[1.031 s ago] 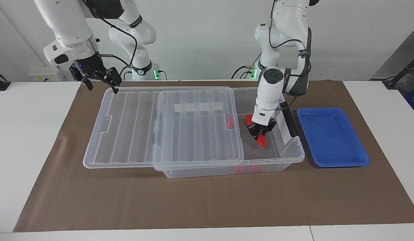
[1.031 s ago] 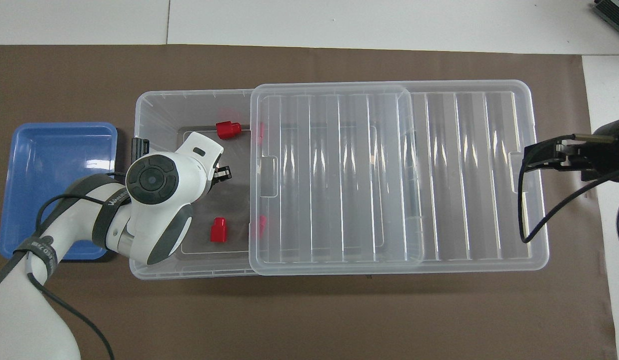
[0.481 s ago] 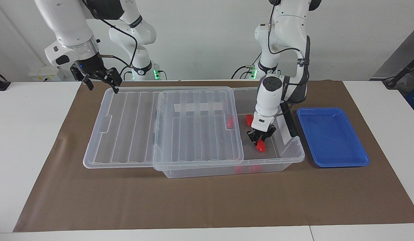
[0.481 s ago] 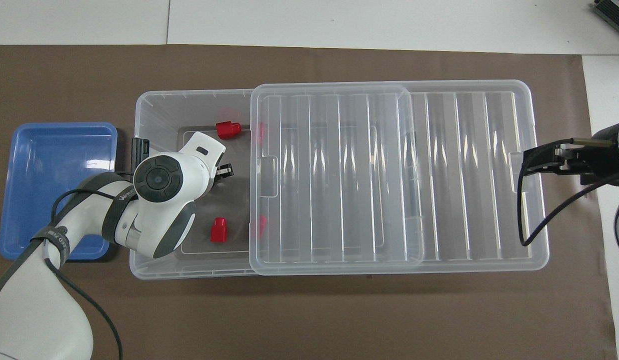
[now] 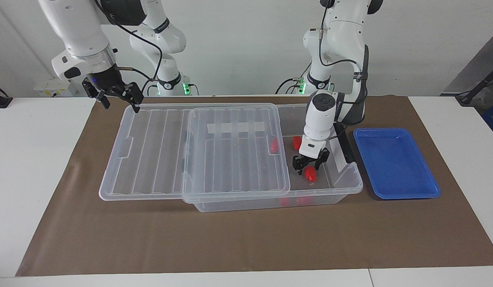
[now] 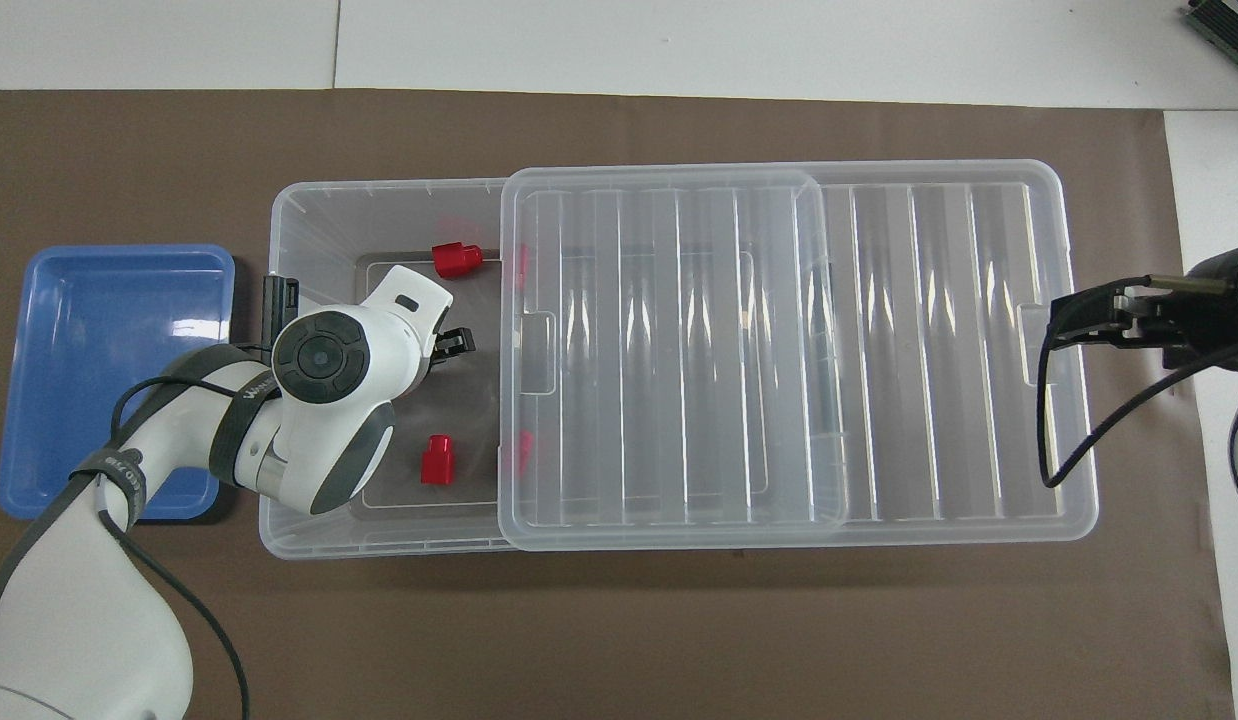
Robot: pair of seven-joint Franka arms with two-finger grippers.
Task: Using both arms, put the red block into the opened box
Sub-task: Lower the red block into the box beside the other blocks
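Note:
The clear box (image 5: 352, 186) lies across the mat. Its ribbed lid (image 5: 151, 159) is slid toward the right arm's end, so the end toward the left arm is uncovered. My left gripper (image 5: 309, 164) is down inside that uncovered end, open. A red block (image 5: 310, 173) lies on the box floor just under its fingertips, apart from them. In the overhead view the left arm (image 6: 324, 400) hides this block. My right gripper (image 5: 120, 97) hangs open over the lid's edge at the right arm's end, holding nothing.
Other red blocks (image 6: 454, 259) (image 6: 438, 460) lie on the box floor, and two more show through the lid's edge. A shallow blue tray (image 5: 396, 163) sits beside the box at the left arm's end. Brown mat (image 5: 230, 239) covers the table's middle.
The left gripper has opened and let go of the red block, which now rests on the box floor. The right gripper has barely shifted.

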